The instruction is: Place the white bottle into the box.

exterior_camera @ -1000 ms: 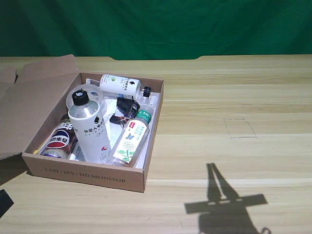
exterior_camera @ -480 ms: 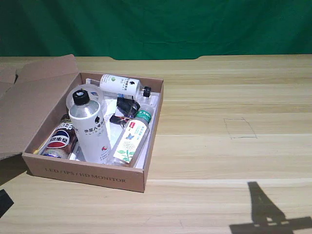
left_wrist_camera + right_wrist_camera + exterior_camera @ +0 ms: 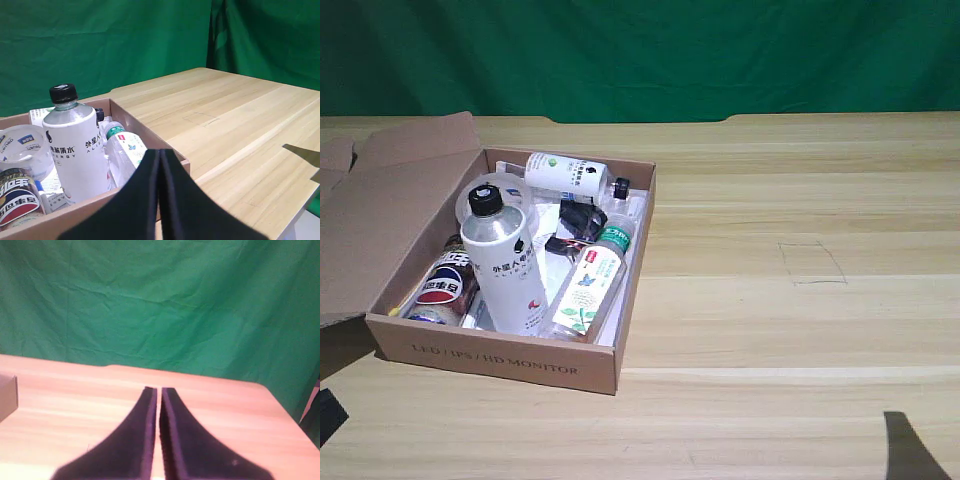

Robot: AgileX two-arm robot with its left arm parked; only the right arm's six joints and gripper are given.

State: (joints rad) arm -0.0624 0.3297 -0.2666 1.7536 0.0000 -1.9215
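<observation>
The box (image 3: 500, 355) sits at the left of the exterior view, on the wooden table (image 3: 770, 330), its flaps folded out to the left. Inside it, nearest the left wall, lies a can with a red, white and blue label (image 3: 442, 285). Next to that the white bottle (image 3: 503, 265) stands upright in the box, black cap on top, dark lettering and a small red mark facing the near side. Behind it a clear roll of tape (image 3: 470, 200) leans against it. At the far wall a smaller white bottle with a green logo (image 3: 570, 174) lies on its side. To the right of the white bottle, a slim clear bottle with a green cap (image 3: 590, 283) lies along the right wall, cap pointing far. Between these I see some small dark items I cannot make out.

Further right the table is bare wood with a faint pencilled rectangle (image 3: 812, 263) drawn on it, and a dark shadow (image 3: 910, 450) at the near right corner.

My claw (image 3: 158, 410) is clenched, its two black fingers (image 3: 135, 440) pressed almost together with nothing between them, pointing over the tabletop toward the green backdrop (image 3: 160, 300).
</observation>
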